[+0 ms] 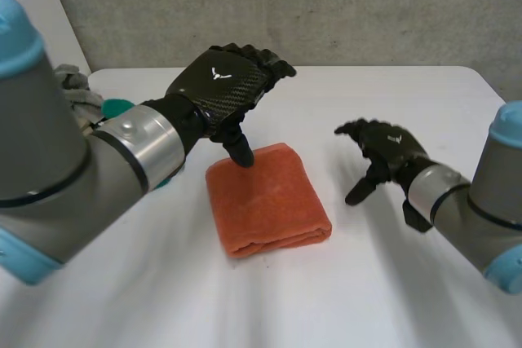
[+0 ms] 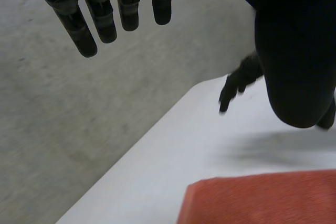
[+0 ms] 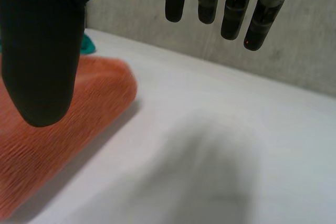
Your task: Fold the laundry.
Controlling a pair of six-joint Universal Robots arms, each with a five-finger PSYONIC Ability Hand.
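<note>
A folded orange towel (image 1: pixel 265 201) lies on the white table (image 1: pixel 391 283), near its middle. My left hand (image 1: pixel 220 83) hovers over the towel's far left corner, open, fingers straight and thumb pointing down at that corner. In the left wrist view its fingers (image 2: pixel 100 17) are spread in the air, with the orange towel (image 2: pixel 262 198) below the thumb. My right hand (image 1: pixel 383 148) is open above the bare table, right of the towel and apart from it. From the right wrist, its fingers (image 3: pixel 220 3) hang relaxed and empty beside the orange towel (image 3: pixel 63 129).
A heap of other laundry, grey (image 1: pixel 77 91) and teal (image 1: pixel 118 107), sits at the table's far left behind my left arm. A concrete wall (image 1: pixel 326 6) stands behind the table's far edge. Bare table stretches to the right and in front of the towel.
</note>
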